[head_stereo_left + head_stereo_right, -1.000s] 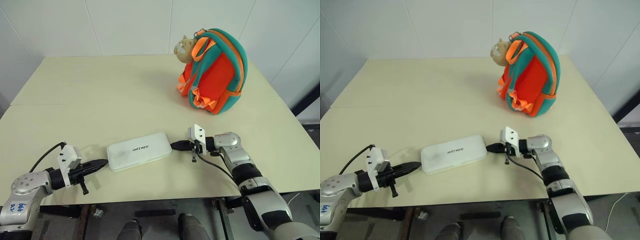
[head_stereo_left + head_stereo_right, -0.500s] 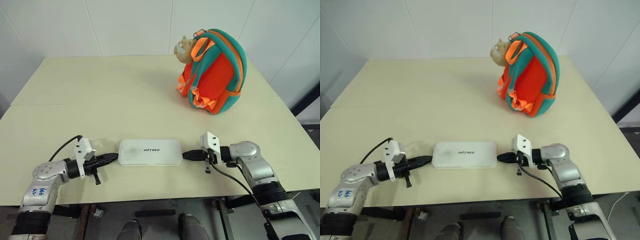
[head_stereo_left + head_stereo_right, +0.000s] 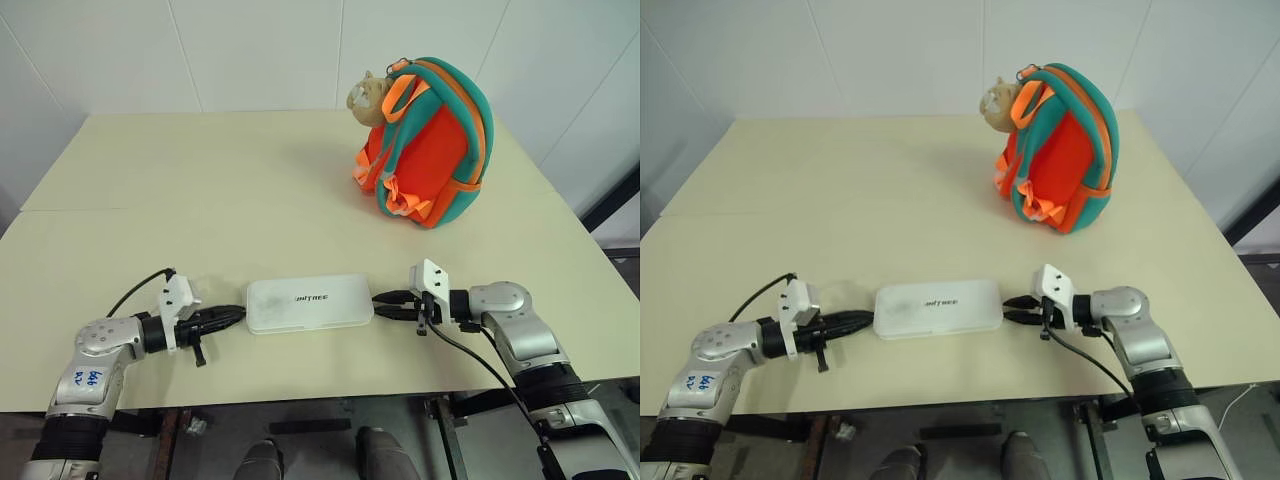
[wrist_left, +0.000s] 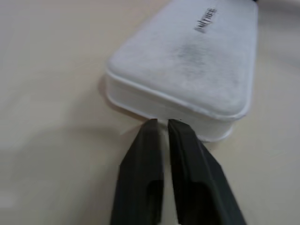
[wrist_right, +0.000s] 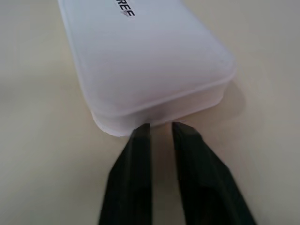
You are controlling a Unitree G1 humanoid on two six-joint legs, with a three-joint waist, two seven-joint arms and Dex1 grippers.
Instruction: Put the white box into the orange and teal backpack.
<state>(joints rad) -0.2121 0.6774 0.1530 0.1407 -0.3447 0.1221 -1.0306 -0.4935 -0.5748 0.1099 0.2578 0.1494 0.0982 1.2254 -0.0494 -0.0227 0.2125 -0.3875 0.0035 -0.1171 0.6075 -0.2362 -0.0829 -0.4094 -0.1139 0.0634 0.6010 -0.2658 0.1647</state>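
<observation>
**Table inventory: 2 grippers at the ends of 1 white box, backpack at the far side**

Item 1, left gripper [image 3: 236, 313]: lies low over the near part of the table [image 3: 200, 190], pointing inward at the left short end of the white box [image 3: 309, 302]. In the left wrist view its 2 black fingers [image 4: 143, 173] stand slightly apart with a narrow slit between them, tips right at the box's end wall [image 4: 159, 105]. Nothing is held between them.

Item 2, right gripper [image 3: 384, 301]: lies low on the opposite side, pointing inward at the right short end of the box. Its 2 fingers [image 5: 129, 178] are parted by a small gap, tips at the box's end wall [image 5: 154, 108]. Nothing is clamped.

Item 3, white box: flat, long, rounded corners, small dark lettering on the lid. Lies flat on the table near the front edge, between the 2 grippers, long side running left to right.

Item 4, orange and teal backpack [image 3: 430, 150]: stands upright at the far right of the table, well apart from the box. A tan plush charm [image 3: 367, 98] hangs at its upper left.
</observation>
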